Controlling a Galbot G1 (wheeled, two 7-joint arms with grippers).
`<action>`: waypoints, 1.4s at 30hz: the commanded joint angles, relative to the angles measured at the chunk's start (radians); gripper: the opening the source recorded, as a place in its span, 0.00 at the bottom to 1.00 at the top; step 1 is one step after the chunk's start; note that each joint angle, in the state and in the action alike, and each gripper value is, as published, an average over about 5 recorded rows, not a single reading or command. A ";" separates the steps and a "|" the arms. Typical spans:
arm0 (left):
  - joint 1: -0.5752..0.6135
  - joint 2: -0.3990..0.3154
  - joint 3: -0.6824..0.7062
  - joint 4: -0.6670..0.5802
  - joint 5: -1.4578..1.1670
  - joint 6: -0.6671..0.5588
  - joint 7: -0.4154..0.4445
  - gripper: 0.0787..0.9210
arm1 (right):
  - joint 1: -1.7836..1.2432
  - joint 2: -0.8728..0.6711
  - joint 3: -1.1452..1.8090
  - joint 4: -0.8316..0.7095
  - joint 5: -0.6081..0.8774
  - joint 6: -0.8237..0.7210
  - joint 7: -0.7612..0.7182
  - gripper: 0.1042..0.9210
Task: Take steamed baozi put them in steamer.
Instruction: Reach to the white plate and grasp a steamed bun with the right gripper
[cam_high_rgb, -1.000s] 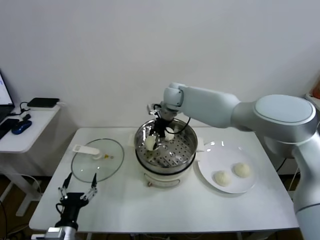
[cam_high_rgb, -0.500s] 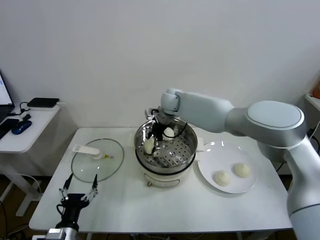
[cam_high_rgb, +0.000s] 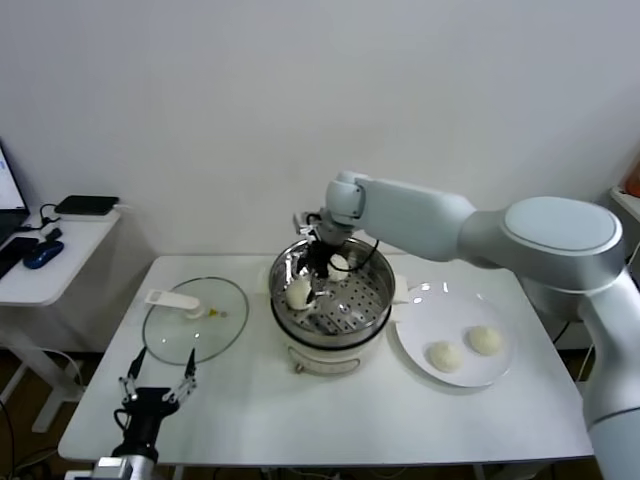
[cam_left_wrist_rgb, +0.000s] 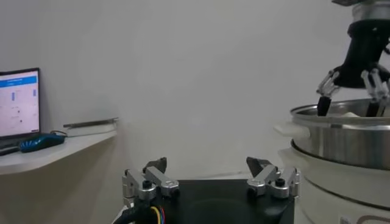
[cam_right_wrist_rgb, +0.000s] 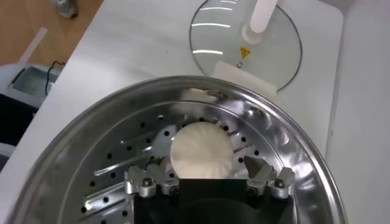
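Head view: your right hand (cam_high_rgb: 318, 272) hangs inside the steamer (cam_high_rgb: 375, 262), fingers spread wide and holding nothing. One baozi (cam_high_rgb: 299, 293) sits on the perforated floor near the left wall, directly below that hand; a second baozi (cam_high_rgb: 340, 264) lies toward the back wall. Two more baozi (cam_high_rgb: 445, 355) (cam_high_rgb: 485, 340) rest on the white plate (cam_high_rgb: 425, 305) to the steamer's right. The glass lid (cam_high_rgb: 170, 335) lies flat on the counter (cam_high_rgb: 330, 410) to the left. Your left hand (cam_high_rgb: 157, 386) is parked low near the counter's front-left edge, fingers wide, empty.
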 joint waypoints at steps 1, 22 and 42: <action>0.001 -0.001 0.003 0.000 0.000 0.001 0.000 0.88 | 0.174 -0.156 -0.071 0.182 0.072 0.005 -0.034 0.88; 0.006 0.010 0.030 -0.024 -0.010 -0.008 -0.001 0.88 | 0.319 -0.771 -0.263 0.543 -0.193 0.089 -0.086 0.88; 0.029 0.000 0.023 -0.032 -0.012 -0.019 0.000 0.88 | -0.216 -0.768 0.105 0.409 -0.557 0.104 -0.048 0.88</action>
